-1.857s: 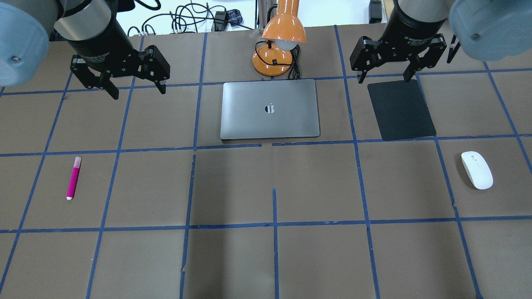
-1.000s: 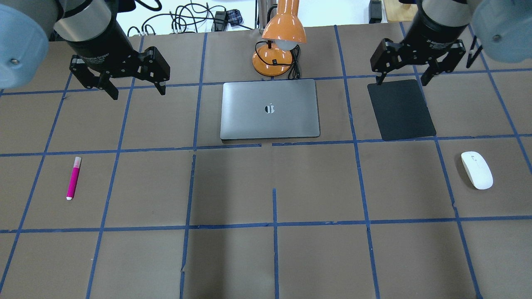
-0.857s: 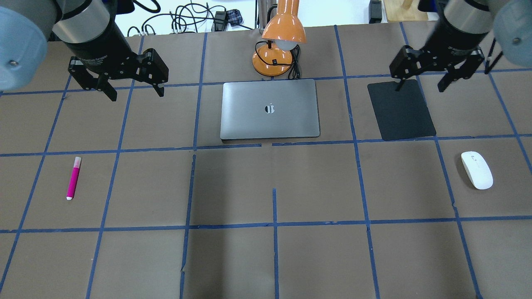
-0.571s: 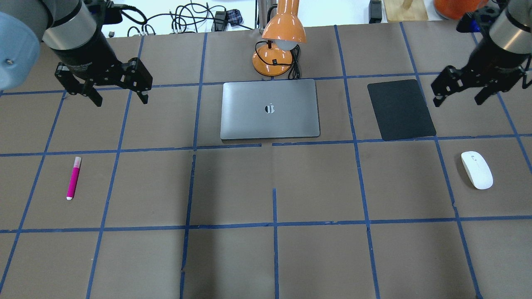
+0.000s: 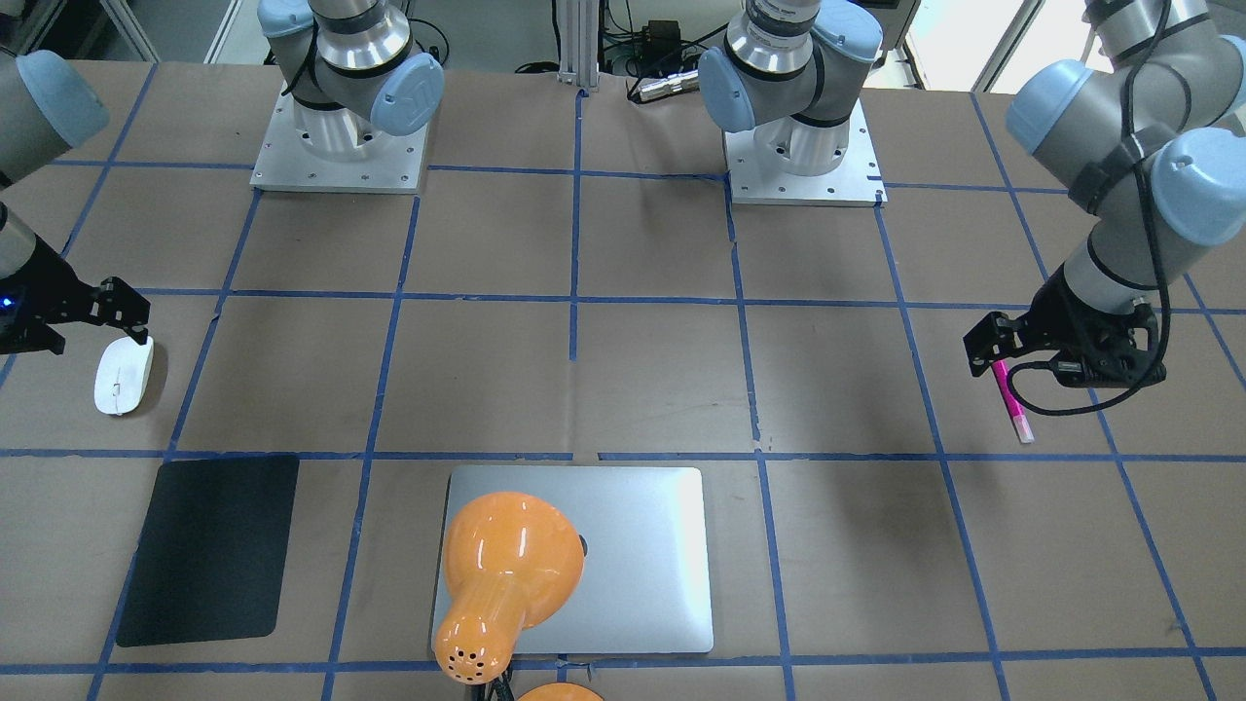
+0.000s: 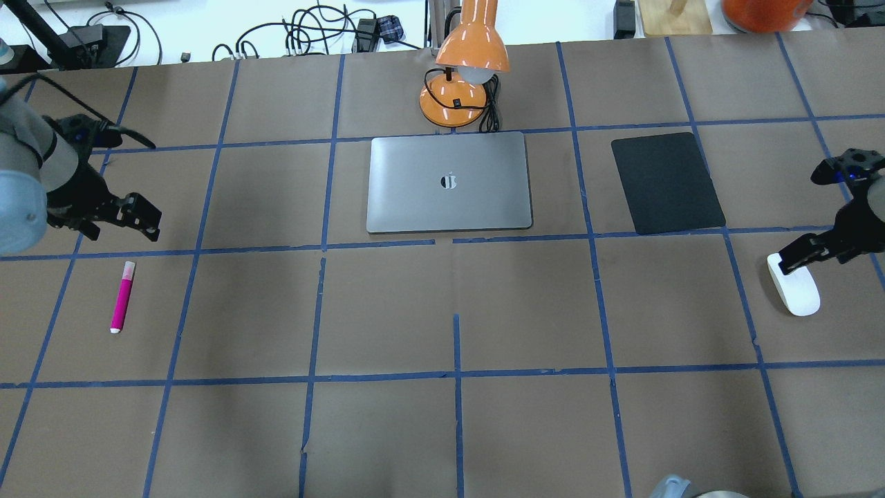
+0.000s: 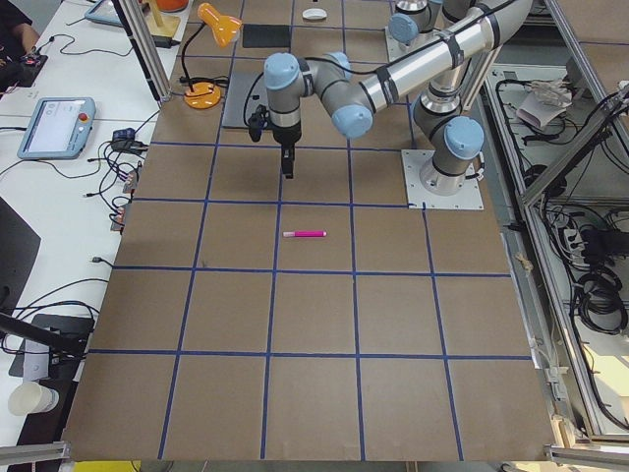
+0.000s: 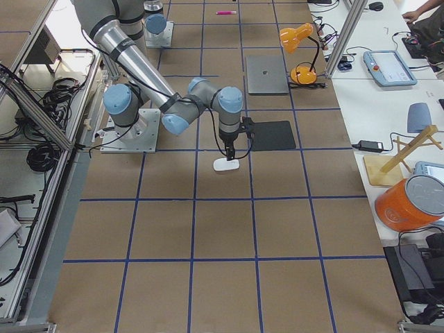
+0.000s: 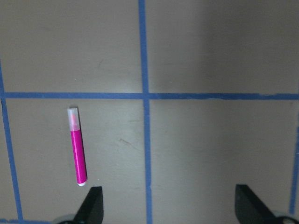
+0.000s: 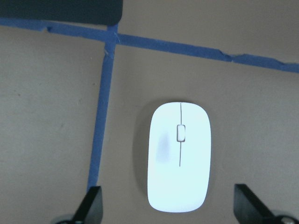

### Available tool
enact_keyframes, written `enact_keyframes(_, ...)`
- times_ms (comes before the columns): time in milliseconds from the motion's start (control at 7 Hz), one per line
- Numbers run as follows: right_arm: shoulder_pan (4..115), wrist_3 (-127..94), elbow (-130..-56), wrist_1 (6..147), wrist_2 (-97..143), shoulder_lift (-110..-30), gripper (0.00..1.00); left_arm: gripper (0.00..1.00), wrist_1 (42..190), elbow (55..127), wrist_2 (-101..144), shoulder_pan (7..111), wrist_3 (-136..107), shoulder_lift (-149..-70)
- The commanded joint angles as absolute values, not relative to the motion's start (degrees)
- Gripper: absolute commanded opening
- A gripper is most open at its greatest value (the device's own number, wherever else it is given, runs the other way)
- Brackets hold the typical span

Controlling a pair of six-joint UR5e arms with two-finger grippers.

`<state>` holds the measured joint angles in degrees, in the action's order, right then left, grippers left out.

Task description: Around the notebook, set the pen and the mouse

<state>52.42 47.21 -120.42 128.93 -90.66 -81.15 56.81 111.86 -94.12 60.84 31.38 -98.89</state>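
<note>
- There is one pen (image 6: pixel 123 296), one mouse (image 6: pixel 796 294), one notebook (image 6: pixel 449 181), one black mat (image 6: pixel 667 183), one orange desk lamp (image 6: pixel 472 48), and two arms.
- The pen is a slim magenta stick with a pale cap. It lies flat on the table (image 6: pixel 387 311), well to the left of the notebook and nearer.
- The mouse is a smooth white oval with a thin grey line on top. It lies far to the right, nearer than the mat.
- The notebook is a flat silver-grey rectangle with rounded corners, closed, just in front of the lamp base.
- The table is covered with brown paper and a grid of blue tape.
- The left gripper (image 9: pixel 168 188) points down above the table, its fingers spread wide and empty. The pen lies near one fingertip, outside the gap.
- The right gripper (image 10: pixel 167 186) also points down with fingers spread wide. The mouse lies between them, and they do not touch it.
</note>
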Motion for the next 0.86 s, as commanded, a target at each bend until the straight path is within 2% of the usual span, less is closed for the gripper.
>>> enact_keyframes(0,51.59,47.91,-121.29,131.39,-91.14,-77.44,1.00,1.00,44.58,117.07,-92.81,53.19,39.19,-105.79)
enact_keyframes(286,51.50,46.68,-120.42,131.57,-92.20,-73.85,1.00,1.00,40.97,116.37,-93.25,52.91,38.94,-111.33)
enact_keyframes(429,51.42,45.10,-119.89,131.92,-92.28,-73.05,1.00,0.87,38.69,116.37,-93.43,52.91,39.02,-112.31)
enact_keyframes(571,51.42,45.09,-119.71,131.92,-92.20,-72.86,1.00,0.60,38.50,116.37,-93.43,52.91,39.02,-112.41)
enact_keyframes(714,51.42,44.83,-119.71,131.92,-92.20,-72.95,0.69,0.28,38.50,116.45,-93.34,52.91,38.85,-112.41)
